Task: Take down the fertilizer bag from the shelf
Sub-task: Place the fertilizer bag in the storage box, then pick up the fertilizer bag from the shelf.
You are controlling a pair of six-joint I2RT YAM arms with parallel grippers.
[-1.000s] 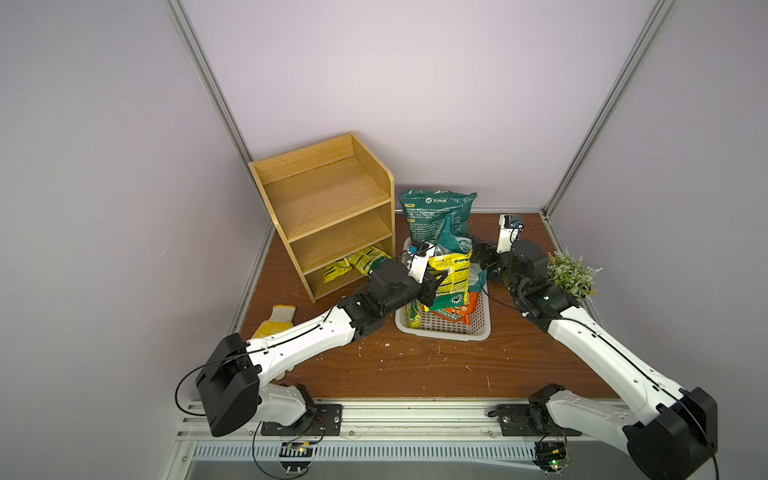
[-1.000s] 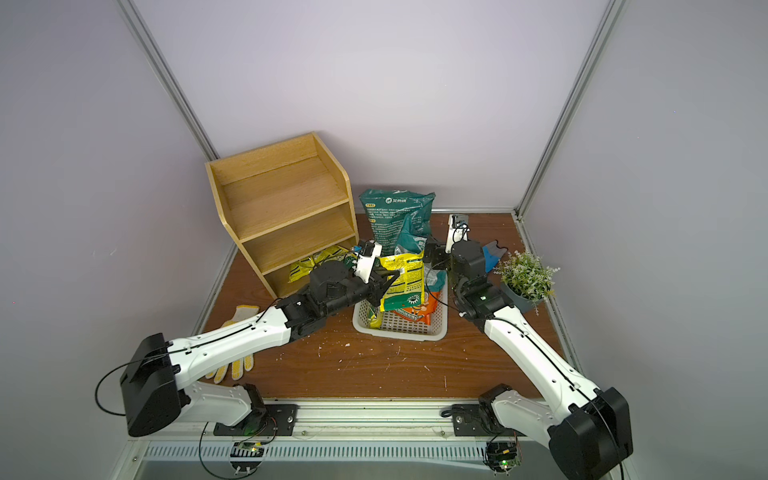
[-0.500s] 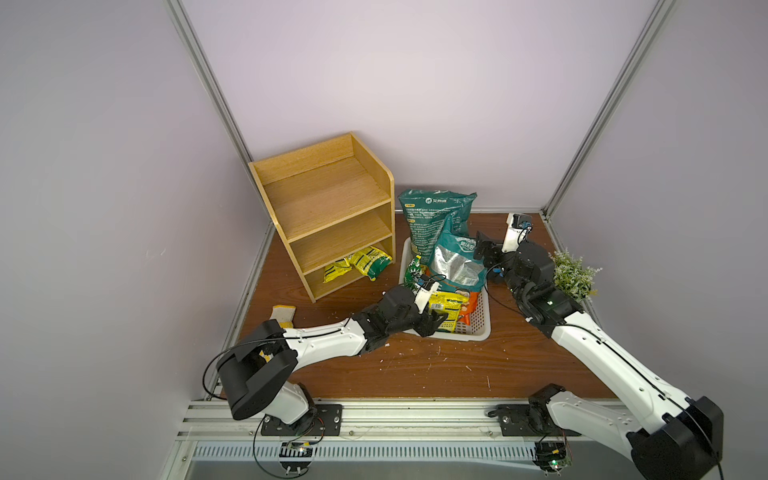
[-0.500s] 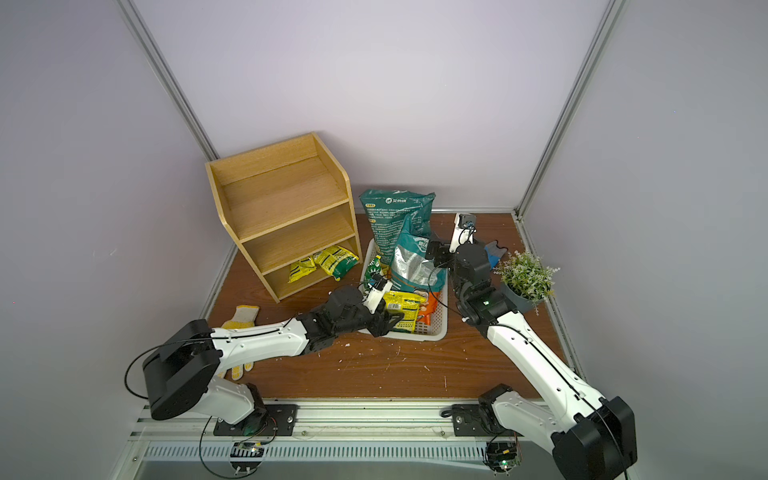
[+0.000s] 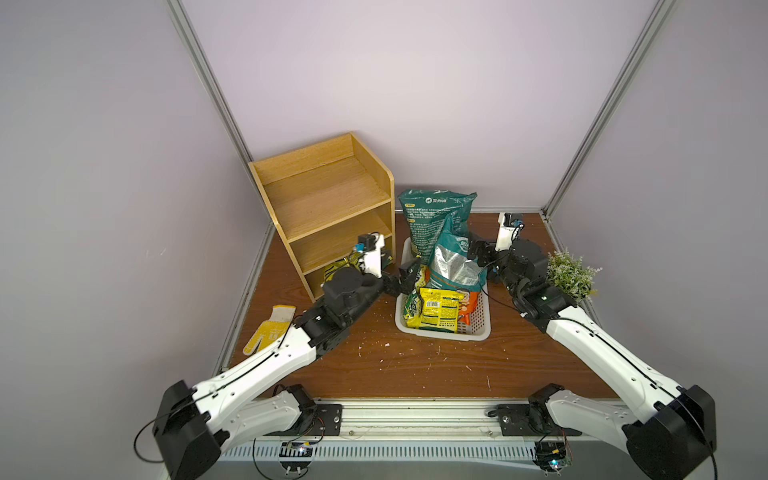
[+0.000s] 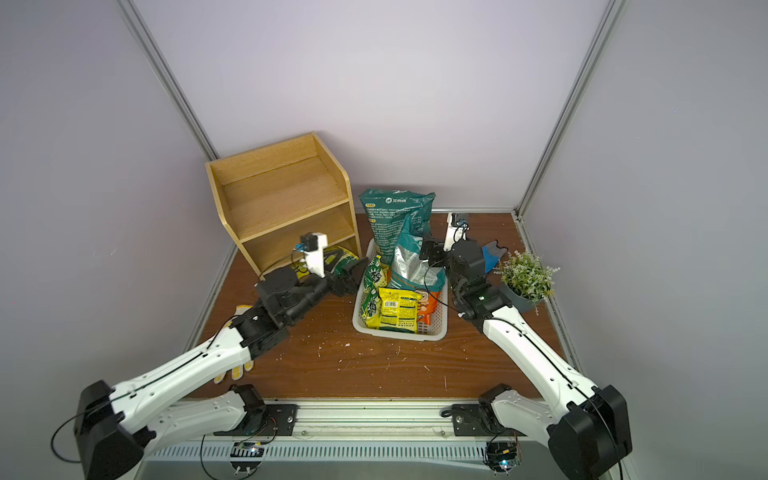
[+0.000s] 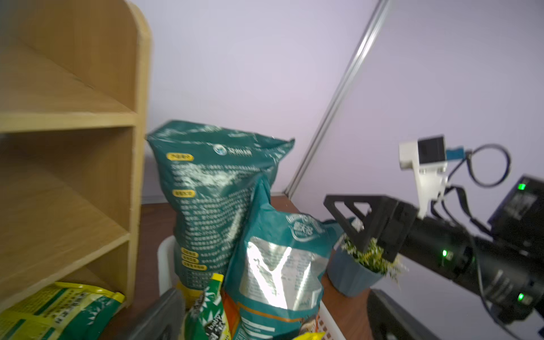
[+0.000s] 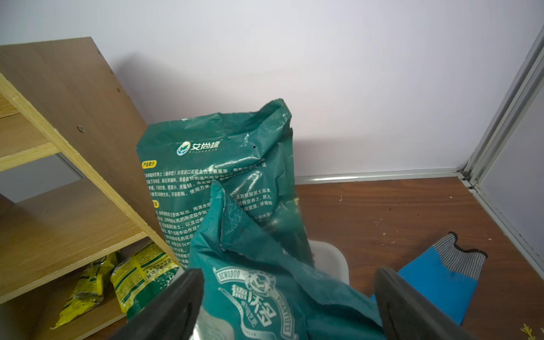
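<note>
End effectors first: the left end effector [image 5: 402,277] has its black fingers spread wide, gripping nothing. It's moving fast, high above the desk, beside the white plastic basket [image 5: 440,334], between it and the bottom tier of the light-wood shelf [image 5: 328,199]. The right end effector [image 8: 291,309] is spread wide too, fingers either side of the crinkled top of a teal-and-silver foil bag [image 5: 455,266]; can't tell if they actually touch it. That bag stands upright in the basket against a taller dark green bag [image 5: 436,216] at the far end, so the two wall off the back. The fertilizer bag [image 5: 440,309], a flat glossy yellow packet, lies in the basket's near half, off the shelf. A green-and-white packet [image 5: 412,301] stands on edge on its shelf side and an orange packet [image 5: 470,302] peeks out on the other. Two more yellow-green packets [image 8: 141,273] lie on the shelf's lowest tier. Further out, a small bushy potted plant [image 5: 571,276] stands close by the right arm. A blue-and-grey glove [image 8: 441,273] lies flat on the brown wood-grain desk [image 5: 415,361], and a yellow knit glove [image 5: 270,328] lies by the left arm near the wall.
</note>
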